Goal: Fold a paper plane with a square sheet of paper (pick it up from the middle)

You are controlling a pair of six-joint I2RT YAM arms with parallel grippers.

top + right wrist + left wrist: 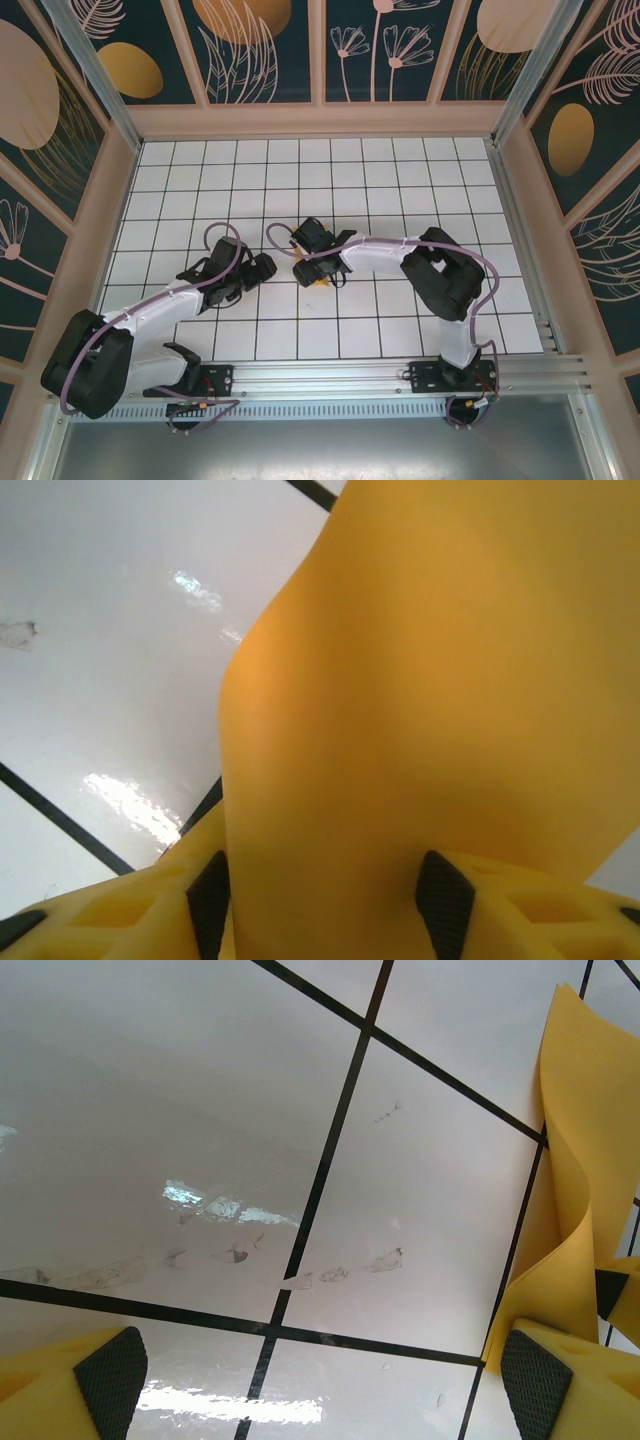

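The right tool (327, 900) is closing around the curled square sheet of paper (450, 680); the left tool (325, 1370) hangs spread above the table (200, 1110).

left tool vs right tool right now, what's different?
Left tool is wide open over bare tile; right tool is closing around the square sheet of paper. Left tool holds nothing, the curled sheet standing beside one finger; right tool has it between its open fingers. Both have yellow fingers with dark pads.

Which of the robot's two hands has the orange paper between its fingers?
The right hand: orange paper rises from between its pads. The left hand is spread open over bare white tile, the paper off beside one finger.
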